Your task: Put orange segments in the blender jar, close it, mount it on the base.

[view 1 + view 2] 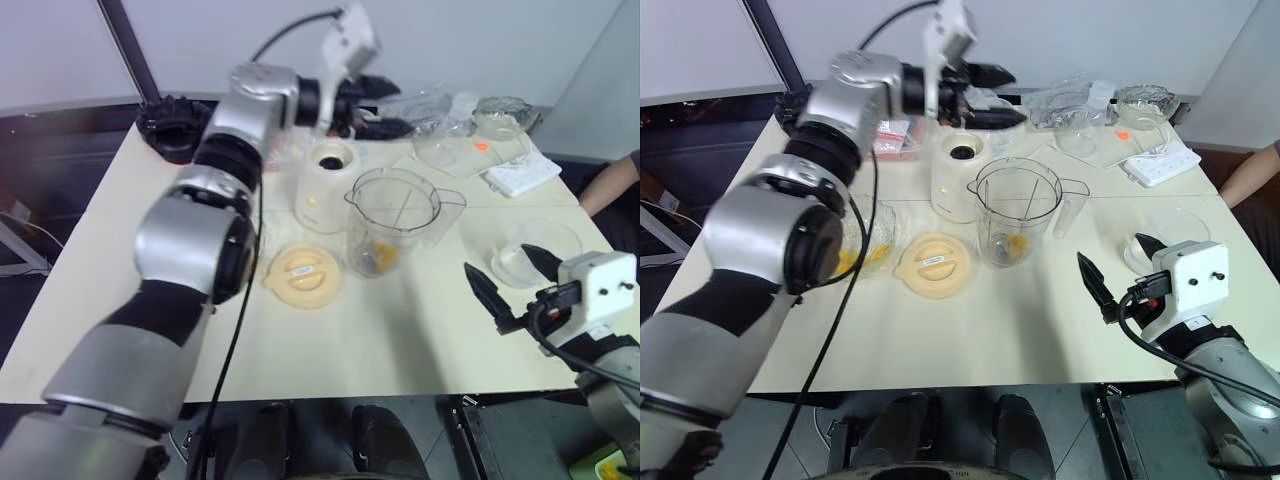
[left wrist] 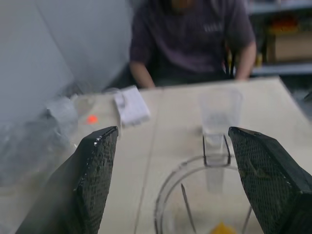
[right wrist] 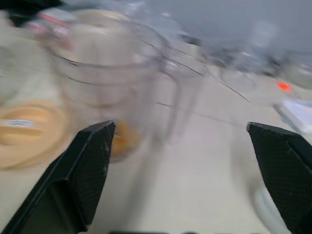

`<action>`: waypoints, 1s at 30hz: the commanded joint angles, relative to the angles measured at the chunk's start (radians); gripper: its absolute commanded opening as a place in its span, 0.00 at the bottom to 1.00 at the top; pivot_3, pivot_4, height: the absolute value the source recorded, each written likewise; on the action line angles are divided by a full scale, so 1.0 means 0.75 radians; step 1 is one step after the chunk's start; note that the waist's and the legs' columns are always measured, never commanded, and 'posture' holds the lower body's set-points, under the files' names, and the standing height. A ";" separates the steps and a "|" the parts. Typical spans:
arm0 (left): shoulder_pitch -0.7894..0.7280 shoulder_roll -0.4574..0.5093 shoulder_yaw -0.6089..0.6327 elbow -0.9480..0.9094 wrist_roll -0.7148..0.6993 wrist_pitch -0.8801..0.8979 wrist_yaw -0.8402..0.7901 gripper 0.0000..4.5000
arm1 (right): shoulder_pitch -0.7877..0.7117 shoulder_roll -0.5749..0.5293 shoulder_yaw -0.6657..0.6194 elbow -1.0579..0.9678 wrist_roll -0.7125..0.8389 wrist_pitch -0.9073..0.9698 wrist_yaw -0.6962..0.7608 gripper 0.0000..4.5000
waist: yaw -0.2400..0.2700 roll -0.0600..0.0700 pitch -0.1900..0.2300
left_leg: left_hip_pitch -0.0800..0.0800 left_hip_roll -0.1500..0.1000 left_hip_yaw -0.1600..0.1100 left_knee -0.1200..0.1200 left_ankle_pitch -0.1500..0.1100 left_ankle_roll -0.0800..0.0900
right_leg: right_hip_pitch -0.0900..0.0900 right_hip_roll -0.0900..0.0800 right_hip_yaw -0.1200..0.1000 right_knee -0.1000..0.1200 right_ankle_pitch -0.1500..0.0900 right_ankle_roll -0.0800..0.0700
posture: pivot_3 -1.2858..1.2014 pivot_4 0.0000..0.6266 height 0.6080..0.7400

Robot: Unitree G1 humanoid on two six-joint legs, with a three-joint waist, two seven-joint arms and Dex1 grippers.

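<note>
In the middle of the cream tabletop (image 1: 420, 340), the tall clear plastic blender jar (image 1: 392, 222) is standing lidless with glossy yellow-orange segments (image 1: 378, 257) at its bottom, just right of the cream-white rounded base (image 1: 324, 186). Judging from this, more segments should drop squarely over the mouth. The left gripper (image 1: 385, 108) is hovering level above, jaws spread empty; the right gripper (image 1: 512, 280) is waiting near-right, jaws wide.

Cream table (image 1: 420, 340), pale wall (image 1: 200, 40), dark floor (image 1: 40, 190)
</note>
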 commanded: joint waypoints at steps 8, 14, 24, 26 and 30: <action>0.808 0.235 -0.092 -1.263 -0.226 0.587 -0.092 0.84 | -0.051 0.137 -0.029 0.424 -0.332 -0.171 -0.136 1.00 | 0.005 0.003 0.001 | -0.002 0.000 0.000 0.000 0.000 -0.001 | -0.002 -0.002 0.003 0.001 0.000 -0.001 | 0.52 0.24 1.00; 1.137 0.344 -0.122 -1.761 -0.353 0.816 -0.004 0.84 | -0.245 0.092 -0.100 0.815 -0.423 -0.240 -0.186 1.00 | 0.009 0.009 0.000 | 0.000 -0.001 0.000 -0.001 -0.001 -0.004 | -0.002 -0.007 0.004 0.000 -0.002 -0.006 | 0.52 0.24 1.00; 1.284 0.418 -0.127 -2.002 -0.511 1.000 0.168 0.84 | -0.465 -0.026 -0.073 1.264 -0.536 -0.405 -0.160 1.00 | -0.001 0.015 -0.001 | 0.001 -0.001 0.002 -0.001 -0.001 -0.003 | 0.000 -0.003 0.003 0.000 -0.002 -0.006 | 0.52 0.24 1.00; 1.306 0.434 -0.139 -2.024 -0.527 1.005 0.184 0.84 | -0.505 -0.035 -0.074 1.328 -0.546 -0.428 -0.166 1.00 | -0.004 0.015 -0.001 | 0.002 -0.001 0.002 -0.001 -0.001 -0.003 | 0.001 -0.003 0.003 0.000 -0.002 -0.006 | 0.52 0.24 1.00; 1.326 0.450 -0.152 -2.051 -0.566 1.011 0.209 0.84 | -0.612 -0.044 -0.088 1.471 -0.539 -0.485 -0.168 1.00 | -0.017 0.015 0.000 | 0.002 -0.001 0.002 -0.001 0.000 -0.003 | 0.001 -0.002 0.003 0.000 -0.002 -0.006 | 0.52 0.24 1.00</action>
